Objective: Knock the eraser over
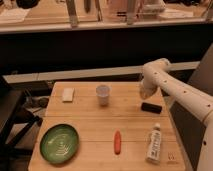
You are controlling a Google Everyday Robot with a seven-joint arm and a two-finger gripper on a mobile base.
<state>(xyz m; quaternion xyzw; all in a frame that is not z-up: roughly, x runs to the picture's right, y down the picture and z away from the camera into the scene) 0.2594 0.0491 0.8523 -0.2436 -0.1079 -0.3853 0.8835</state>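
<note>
The eraser [151,107] is a small black block on the right side of the wooden table [90,125], and it looks to be lying on its long side. My gripper [146,93] hangs on the white arm that reaches in from the right. It is well above and slightly behind the eraser; they do not touch.
A pale cup [103,94] stands at the middle back. A white pad [68,94] lies at the back left, and a green plate [59,143] at the front left. An orange carrot-like item [117,142] lies front centre, with a white bottle [155,143] front right. A dark counter runs behind the table.
</note>
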